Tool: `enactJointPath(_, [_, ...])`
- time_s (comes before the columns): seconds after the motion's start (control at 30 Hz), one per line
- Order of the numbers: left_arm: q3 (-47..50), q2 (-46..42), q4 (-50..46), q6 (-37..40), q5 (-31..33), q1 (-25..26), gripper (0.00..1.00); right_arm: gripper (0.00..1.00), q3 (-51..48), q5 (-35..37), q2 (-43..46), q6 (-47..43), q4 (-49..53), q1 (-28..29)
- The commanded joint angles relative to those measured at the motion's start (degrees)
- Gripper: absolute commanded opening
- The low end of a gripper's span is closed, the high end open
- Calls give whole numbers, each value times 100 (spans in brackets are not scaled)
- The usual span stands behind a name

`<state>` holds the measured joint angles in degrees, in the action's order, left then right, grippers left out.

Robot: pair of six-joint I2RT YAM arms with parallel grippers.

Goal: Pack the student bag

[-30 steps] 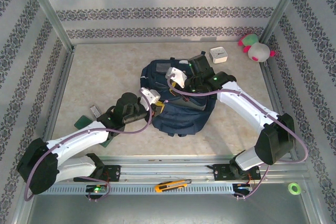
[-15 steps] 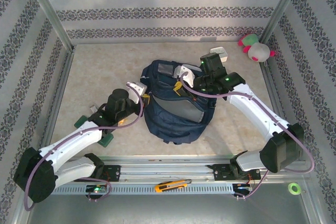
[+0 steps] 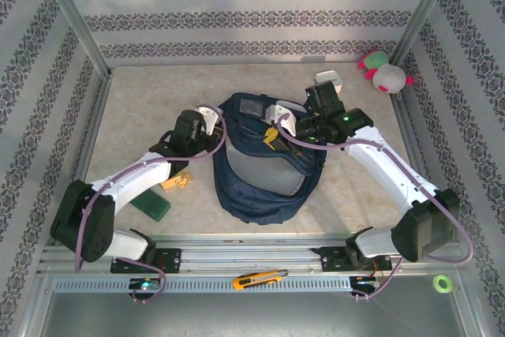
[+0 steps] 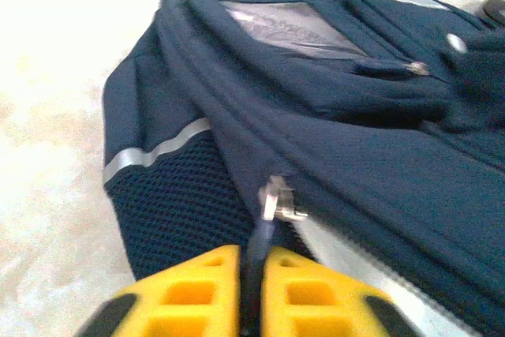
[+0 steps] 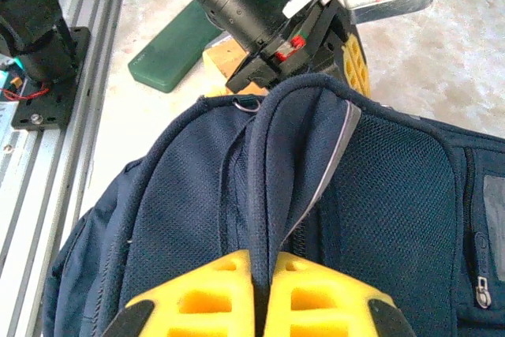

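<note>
Nearer than the bag (image 3: 260, 204), a cutter (image 3: 258, 279) lay on the rail (image 3: 197, 283), untouched. At the bag's near left a green slab (image 3: 151, 204) had come into the open, because the left arm had swung off it and away along the bag's left side within the last second. The left pincer (image 4: 251, 262) was pinched on the zip pull (image 4: 276, 199), having dragged it round. The bag sat in the middle of the tabletop (image 3: 138, 104), its mouth gaping and the grey lining (image 3: 262, 170) showing far wider than before. Over the bag's middle, the right pincer (image 5: 260, 266) was closed on a fold of the rim and had drawn back to hold it up. I judged the opening nearly done, so packing could start. A white box (image 3: 329, 81) waited beyond the bag.
</note>
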<state>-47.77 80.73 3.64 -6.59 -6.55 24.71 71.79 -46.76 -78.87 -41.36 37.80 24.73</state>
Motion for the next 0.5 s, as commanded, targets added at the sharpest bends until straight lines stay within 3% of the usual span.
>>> enactJointPath(0.0, [-61,5,-127,-410,526,-357,39,0,232,-217,395,-116,-139,8])
enactJointPath(0.03, [-46,-114,-156,-500,473,-353,51,0,230,-26,367,-147,-214,8])
enactJointPath(0.13, [-62,-490,-553,-764,539,-353,62,0,336,277,148,-280,-292,8])
enactJointPath(0.27, [-140,-1010,-1525,-979,652,-444,68,0,591,142,-256,-364,-291,18])
enactJointPath(0.47, [-104,-1662,-3198,-1944,1228,-873,70,0,808,149,-677,-320,-479,135])
